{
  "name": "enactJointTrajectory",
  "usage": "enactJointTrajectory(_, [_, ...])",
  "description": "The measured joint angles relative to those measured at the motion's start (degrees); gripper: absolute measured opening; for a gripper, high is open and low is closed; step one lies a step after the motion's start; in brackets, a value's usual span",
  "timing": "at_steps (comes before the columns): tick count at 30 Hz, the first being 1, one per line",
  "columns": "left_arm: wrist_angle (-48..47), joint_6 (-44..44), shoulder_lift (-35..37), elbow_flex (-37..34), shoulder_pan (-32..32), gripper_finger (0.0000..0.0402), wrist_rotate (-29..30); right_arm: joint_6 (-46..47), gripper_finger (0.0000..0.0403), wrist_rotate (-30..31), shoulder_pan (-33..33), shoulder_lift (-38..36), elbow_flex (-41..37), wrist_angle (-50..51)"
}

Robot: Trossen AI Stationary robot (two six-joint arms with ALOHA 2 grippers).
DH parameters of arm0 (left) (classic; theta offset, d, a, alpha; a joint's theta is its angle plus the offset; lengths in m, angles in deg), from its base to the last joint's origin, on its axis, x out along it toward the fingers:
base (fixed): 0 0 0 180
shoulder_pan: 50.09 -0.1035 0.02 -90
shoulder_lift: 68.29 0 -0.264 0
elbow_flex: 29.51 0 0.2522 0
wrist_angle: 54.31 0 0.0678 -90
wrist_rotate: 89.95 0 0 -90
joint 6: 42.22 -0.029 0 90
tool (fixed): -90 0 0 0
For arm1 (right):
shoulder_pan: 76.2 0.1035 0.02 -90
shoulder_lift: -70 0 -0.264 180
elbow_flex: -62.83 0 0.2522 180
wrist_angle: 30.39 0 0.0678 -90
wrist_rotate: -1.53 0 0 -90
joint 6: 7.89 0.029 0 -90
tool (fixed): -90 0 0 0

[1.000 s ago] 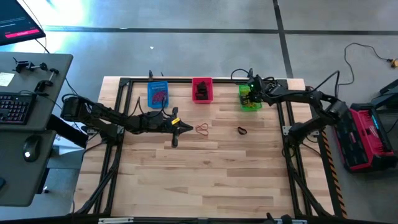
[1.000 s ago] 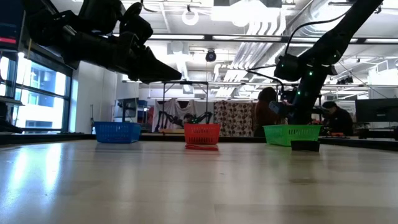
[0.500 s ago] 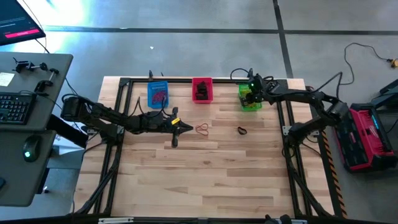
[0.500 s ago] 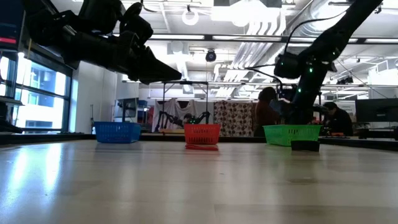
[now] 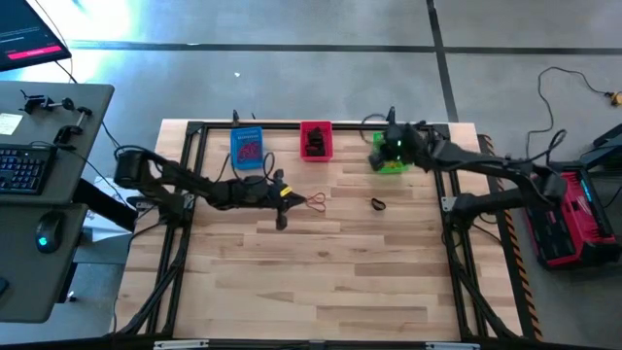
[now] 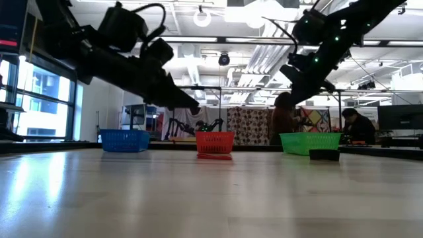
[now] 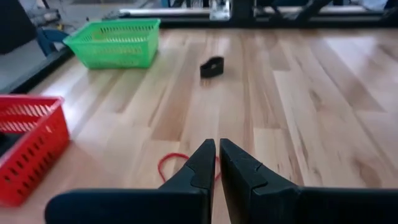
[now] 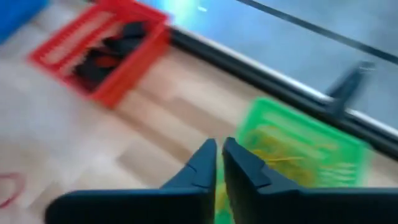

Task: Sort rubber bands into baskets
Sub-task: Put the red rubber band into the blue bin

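Wooden tabletop (image 5: 321, 272) takes up the near half of the scene and carries no bands that I can make out, so what is left lies farther back. Two rubber bands remain loose at mid-table: a red rubber band (image 5: 316, 201) near the centre and a black rubber band (image 5: 378, 204) to its right, well apart from each other. The left gripper (image 5: 291, 197) sits just to the left of the red band, its fingers pinched together with nothing between them, the red loop showing on the wood just past its tips in the left wrist view. Along the far edge stand the three baskets: the blue basket (image 5: 247, 149) on the left with reddish bands inside, the red basket (image 5: 316, 140) in the middle with dark bands, and the green basket (image 5: 390, 156) on the right with yellowish ones. The right gripper (image 5: 387, 143) hovers over the green basket, its fingers nearly together and holding nothing. Judging by this, most of the sorting looks done and only two bands are left.
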Motion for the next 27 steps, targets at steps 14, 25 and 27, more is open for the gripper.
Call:
enactJointTrajectory(14, [-7.73, 6.95, -10.67, 7.37, -2.34, 0.0013, 2.81, 0.61, 0.0002, 2.40, 24.66, -0.29, -18.88, -38.59])
enactJointTrajectory(25, [-22.76, 11.03, -14.96, 15.39, -2.26, 0.0066, 10.13, 0.18, 0.0000, 12.69, 35.89, -0.27, -19.98, -40.04])
enactJointTrajectory(27, [-22.88, 11.95, -15.68, 16.33, -2.16, 0.0083, 10.53, 0.18, 0.0000, 13.11, 36.56, -0.26, -19.98, -39.99])
